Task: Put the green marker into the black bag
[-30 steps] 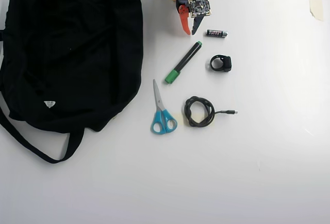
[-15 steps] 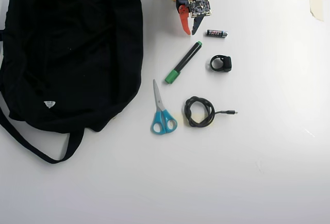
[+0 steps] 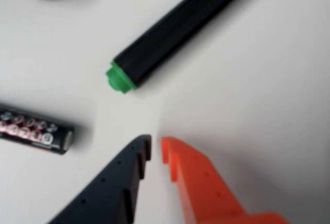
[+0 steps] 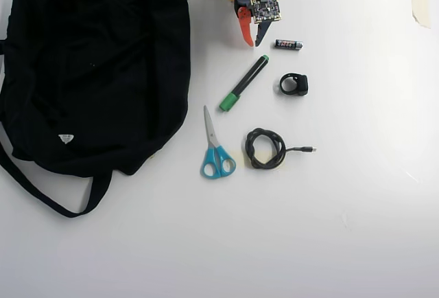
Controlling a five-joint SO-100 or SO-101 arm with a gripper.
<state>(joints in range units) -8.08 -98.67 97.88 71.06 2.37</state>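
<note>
Just ahead of the nearly closed, empty gripper (image 3: pixel 155 149) lies the green marker (image 3: pixel 175 30), awaiting wider jaws before grasping.

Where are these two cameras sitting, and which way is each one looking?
Wrist view: rides on the arm just behind the gripper, looking past its black and orange fingertips at the green marker and a battery.
Overhead view: fixed above, looking straight down at the table, the black bag and scissors; the arm enters from the top edge.
Shared: gripper, marker and battery appear in both.
</note>
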